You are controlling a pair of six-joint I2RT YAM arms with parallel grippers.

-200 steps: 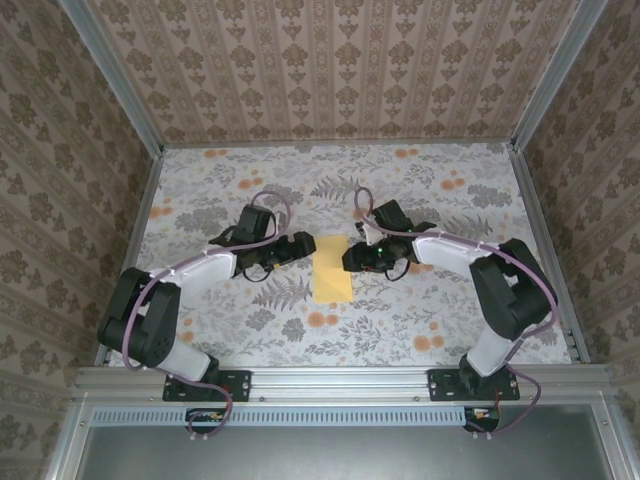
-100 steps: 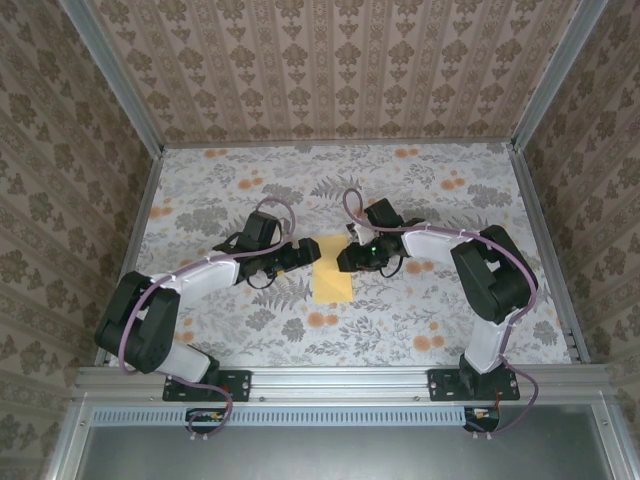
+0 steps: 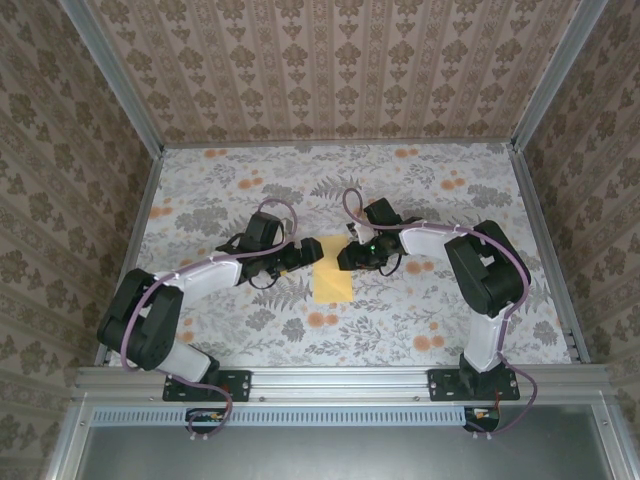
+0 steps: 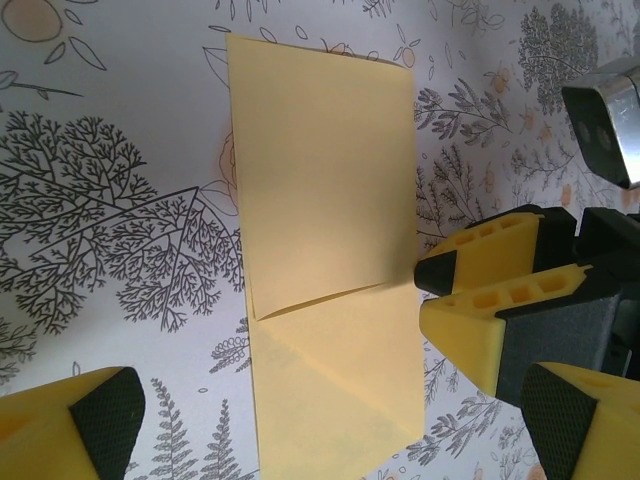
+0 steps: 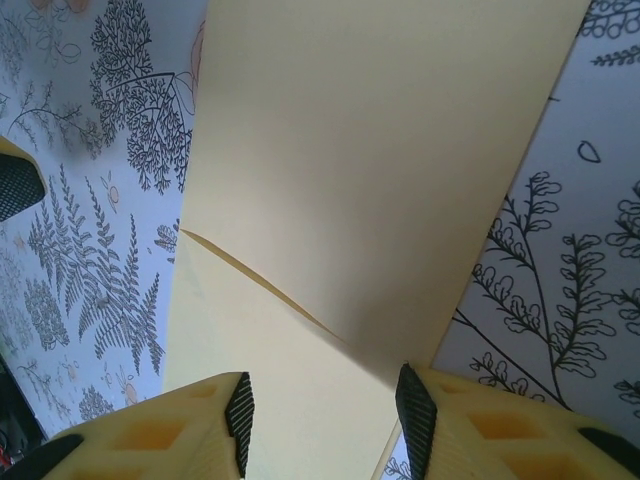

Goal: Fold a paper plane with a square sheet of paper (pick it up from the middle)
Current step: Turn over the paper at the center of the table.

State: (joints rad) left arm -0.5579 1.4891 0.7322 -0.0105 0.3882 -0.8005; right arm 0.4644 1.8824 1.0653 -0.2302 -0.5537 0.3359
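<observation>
The square sheet of paper (image 3: 333,278) lies flat mid-table, plain yellow-orange and folded into an upright rectangle. A slanted flap edge crosses it (image 4: 325,200) (image 5: 380,150). A finished paper plane is out of view. My left gripper (image 3: 308,252) is raised at the sheet's upper left edge and open wide. My right gripper (image 3: 345,258) is at the sheet's upper right edge. Its jaws stand apart just over the paper (image 5: 327,408), one pad at the very edge. Its yellow fingers (image 4: 480,330) touch the sheet's right side.
The table has a grey floral cloth with orange blotches (image 3: 320,320). Patterned walls stand at the back and both sides behind aluminium rails (image 3: 140,230). The arm bases are on the near rail (image 3: 330,380). There is open cloth in front of and behind the sheet.
Both grippers have closed in on the sheet's upper part: the left slid right, and the right slid left onto the paper's edge. The sheet has stayed put.
</observation>
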